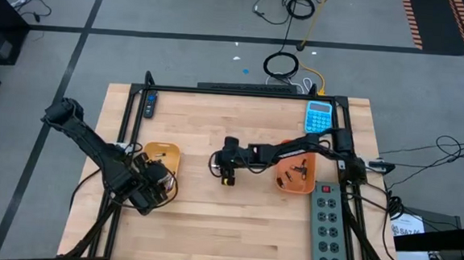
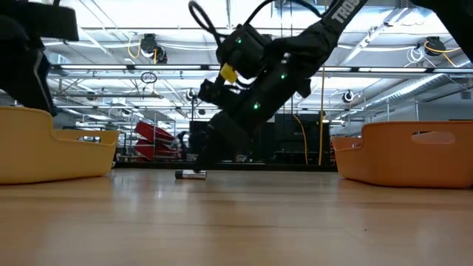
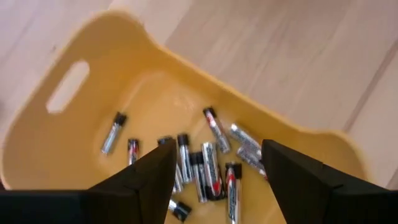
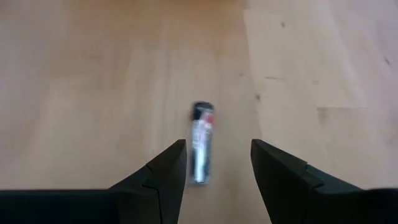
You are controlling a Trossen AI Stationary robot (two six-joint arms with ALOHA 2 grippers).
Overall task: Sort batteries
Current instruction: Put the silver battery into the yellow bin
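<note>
A: Where is the left gripper (image 3: pixel 214 180)?

B: Over the yellow tray (image 1: pixel 163 153) on the left side of the table (image 1: pixel 234 235). Its fingers (image 3: pixel 149 177) are spread wide with nothing between them. Straight below, a heap of batteries (image 3: pixel 202 165) lies on the tray floor, silvery with dark ends, most bunched together and one (image 3: pixel 113 132) off by itself nearer the handle slot.

A: And the right gripper (image 4: pixel 214 168)?

B: It has reached out to the middle of the table, between the two trays, low over the wood. From above it shows at the end of the stretched arm (image 1: pixel 228 174). Its jaws are apart, and they hold nothing.

A: What is under it?

B: A single battery (image 4: pixel 202 142) lying flat on the bare wood, lined up with the gap between the fingers (image 4: pixel 165 171) but just ahead of the tips, not touching them. The table-level camera shows it too, a small cylinder (image 2: pixel 191 174) on its side beside the lowered gripper.

A: Anything in the orange tray (image 1: pixel 307 187)?

B: A few small dark pieces (image 1: pixel 291 175) lie in it; I cannot tell what they are. A blue calculator (image 1: pixel 318 117) sits behind it and a power strip (image 1: pixel 328 229) in front.
</note>
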